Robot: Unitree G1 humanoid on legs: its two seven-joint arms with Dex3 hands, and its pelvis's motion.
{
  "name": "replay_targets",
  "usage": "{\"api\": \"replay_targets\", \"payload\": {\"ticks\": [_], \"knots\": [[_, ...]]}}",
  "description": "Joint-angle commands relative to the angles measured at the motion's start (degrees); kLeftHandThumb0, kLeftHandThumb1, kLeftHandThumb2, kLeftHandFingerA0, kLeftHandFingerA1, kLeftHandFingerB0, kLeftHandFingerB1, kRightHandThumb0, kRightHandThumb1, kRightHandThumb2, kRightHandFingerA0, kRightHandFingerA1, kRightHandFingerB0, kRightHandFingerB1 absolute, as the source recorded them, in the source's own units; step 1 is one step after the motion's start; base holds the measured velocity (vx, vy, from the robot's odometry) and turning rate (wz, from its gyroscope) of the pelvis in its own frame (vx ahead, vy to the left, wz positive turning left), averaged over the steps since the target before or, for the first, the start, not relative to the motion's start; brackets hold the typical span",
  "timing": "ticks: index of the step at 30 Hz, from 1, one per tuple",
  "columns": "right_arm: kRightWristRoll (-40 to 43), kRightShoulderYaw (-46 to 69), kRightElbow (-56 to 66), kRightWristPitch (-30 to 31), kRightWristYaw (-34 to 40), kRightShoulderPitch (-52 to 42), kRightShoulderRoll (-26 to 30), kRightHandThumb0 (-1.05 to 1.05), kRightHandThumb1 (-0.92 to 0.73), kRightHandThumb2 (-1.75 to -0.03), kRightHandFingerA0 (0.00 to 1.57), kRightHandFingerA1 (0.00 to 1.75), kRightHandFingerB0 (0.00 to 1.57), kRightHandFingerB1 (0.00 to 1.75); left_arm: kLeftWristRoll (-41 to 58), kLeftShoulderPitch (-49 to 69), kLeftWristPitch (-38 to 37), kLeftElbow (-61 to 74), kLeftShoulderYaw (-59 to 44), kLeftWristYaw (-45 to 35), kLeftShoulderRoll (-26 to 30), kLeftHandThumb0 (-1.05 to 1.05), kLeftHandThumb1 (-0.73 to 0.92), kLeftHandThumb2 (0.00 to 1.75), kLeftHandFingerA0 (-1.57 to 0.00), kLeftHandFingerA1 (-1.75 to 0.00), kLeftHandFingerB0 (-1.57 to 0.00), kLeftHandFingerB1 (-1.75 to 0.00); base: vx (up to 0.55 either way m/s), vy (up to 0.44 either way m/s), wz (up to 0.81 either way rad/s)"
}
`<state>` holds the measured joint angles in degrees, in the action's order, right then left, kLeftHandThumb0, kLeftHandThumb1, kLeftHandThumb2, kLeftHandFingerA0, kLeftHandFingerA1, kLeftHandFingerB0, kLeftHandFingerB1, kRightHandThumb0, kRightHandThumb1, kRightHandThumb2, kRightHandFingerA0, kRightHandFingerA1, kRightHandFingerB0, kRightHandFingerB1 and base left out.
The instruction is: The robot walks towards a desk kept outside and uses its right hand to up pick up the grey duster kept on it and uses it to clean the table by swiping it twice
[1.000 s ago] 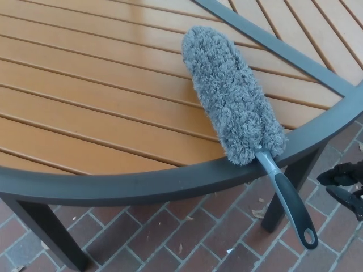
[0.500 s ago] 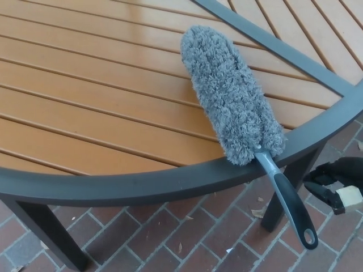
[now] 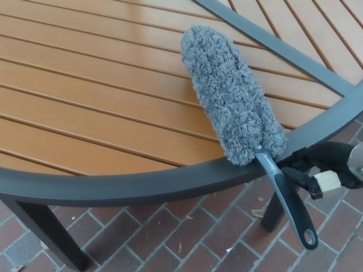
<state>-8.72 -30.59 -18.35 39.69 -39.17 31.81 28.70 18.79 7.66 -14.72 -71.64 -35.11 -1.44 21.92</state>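
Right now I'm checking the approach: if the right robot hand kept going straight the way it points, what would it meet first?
Most likely the duster's handle. The right robot hand points leftward at it, just below the table's rim, though depth is hard to judge.

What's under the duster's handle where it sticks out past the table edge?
Below the dark grey plastic handle of the fluffy grey duster: red brick paving and a dark table leg. The black right hand sits beside it, fingers apart. The handle hides the paving directly beneath.
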Motion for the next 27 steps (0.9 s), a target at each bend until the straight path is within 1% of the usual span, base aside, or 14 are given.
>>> {"api": "replay_targets", "payload": {"ticks": [1,6,7,14,15,16,17,18,19,21,22,25,26,27], "knots": [[-0.7,0.9,2.4,3.1,-1.3,0.3,0.0,-1.01,-0.71,-1.11,0.04,0.30,0.10,0.08,0.2,0.1,-2.5,0.0,-0.1,-0.3,0.3,0.05,0.70,0.69,-0.84,-0.62,-0.79,-0.62,0.00,0.000,0.00],[-2.5,-1.6,1.7,2.3,-1.9,-0.9,0.4,-0.98,-0.69,-1.14,0.03,0.26,0.09,0.10,0.0,-0.7,-2.0,0.2,0.2,0.7,0.1,0.01,0.72,0.66,-0.84,-0.61,-0.79,-0.60,0.00,0.000,0.00],[-3.2,-2.8,0.8,1.1,-2.2,-1.1,0.3,-1.05,-0.76,-1.16,0.00,0.22,0.03,0.10,0.2,-0.8,-2.2,0.3,0.1,0.6,0.0,-0.07,0.66,0.60,-0.85,-0.59,-0.79,-0.58,0.00,0.000,0.00],[-3.6,-4.6,-5.7,0.1,-1.7,-1.8,-2.6,-1.05,-0.77,-1.16,0.00,0.23,0.00,0.08,0.1,-0.9,-2.9,0.2,0.2,0.4,0.0,0.00,0.69,0.60,-0.87,-0.60,-0.81,-0.58,0.00,0.000,0.00],[-4.1,-5.1,-6.2,0.1,-2.0,-1.6,-2.8,-0.94,-0.91,-0.68,0.00,0.26,0.00,0.24,0.1,-0.8,-3.0,0.3,0.3,0.3,0.1,0.00,0.70,0.62,-0.86,-0.60,-0.80,-0.58,0.00,0.000,0.00],[-4.3,-5.2,-6.3,0.1,-2.1,-1.5,-2.8,-0.94,-0.91,-0.68,0.00,0.26,0.00,0.24,0.0,-0.8,-3.0,0.3,0.3,0.3,0.2,0.00,0.70,0.62,-0.86,-0.60,-0.80,-0.58,0.00,0.000,0.00],[-5.4,-6.8,-6.8,-0.7,-2.9,-1.0,-2.6,-0.91,-0.74,-1.18,0.00,0.42,0.00,0.24,0.1,-0.9,-3.0,0.2,0.3,0.2,0.2,0.06,0.70,0.72,-0.82,-0.62,-0.80,-0.62,0.00,0.000,0.00],[-6.7,-8.6,-7.3,-1.7,-3.8,-0.4,-2.4,-0.91,-0.74,-1.18,0.00,0.42,0.00,0.24,0.2,-1.2,-2.9,0.1,0.2,0.1,0.2,0.06,0.70,0.72,-0.82,-0.62,-0.80,-0.62,0.00,0.000,0.00],[-6.9,-9.2,-8.1,-0.6,-3.9,0.0,-3.2,-0.94,-0.92,-0.73,0.01,0.46,0.00,0.31,0.3,-1.1,-3.2,0.2,0.1,-0.3,0.1,0.05,0.68,0.72,-0.82,-0.61,-0.78,-0.61,0.00,0.000,0.00],[-6.9,-9.3,-8.5,0.4,-3.7,0.0,-3.7,-0.93,-0.92,-0.71,0.01,0.46,0.00,0.31,0.2,-1.0,-3.3,0.4,0.2,-0.4,0.0,-0.01,0.70,0.65,-0.85,-0.61,-0.79,-0.60,0.00,0.000,0.00],[-7.0,-9.3,-8.7,0.6,-3.4,-0.2,-3.9,-0.88,-0.72,-1.15,0.00,0.42,0.00,0.25,0.2,-1.1,-3.3,0.5,0.3,-0.2,-0.1,-0.02,0.71,0.64,-0.86,-0.60,-0.80,-0.59,0.00,0.000,0.00],[-7.8,-9.8,-9.5,-0.6,-2.8,-0.4,-4.4,-0.85,-0.70,-1.14,0.00,0.47,0.02,0.29,0.9,-1.2,-3.1,0.7,-0.3,-0.3,-0.4,-0.03,0.66,0.58,-0.87,-0.60,-0.81,-0.58,0.00,0.000,0.00],[-7.9,-8.3,-8.4,1.9,0.1,-1.2,-5.9,-1.01,-0.68,-1.08,0.04,0.37,0.07,0.05,0.3,-1.2,-3.1,0.7,0.2,-0.1,-0.3,0.02,0.69,0.70,-0.88,-0.60,-0.83,-0.61,0.00,0.000,0.00],[-7.7,-7.0,-7.4,4.0,2.0,-1.8,-6.8,-1.01,-0.68,-1.08,0.04,0.37,0.07,0.05,-0.3,-1.2,-3.1,0.6,0.7,0.2,-0.3,0.02,0.69,0.70,-0.88,-0.60,-0.83,-0.61,0.00,0.000,0.00]]}}
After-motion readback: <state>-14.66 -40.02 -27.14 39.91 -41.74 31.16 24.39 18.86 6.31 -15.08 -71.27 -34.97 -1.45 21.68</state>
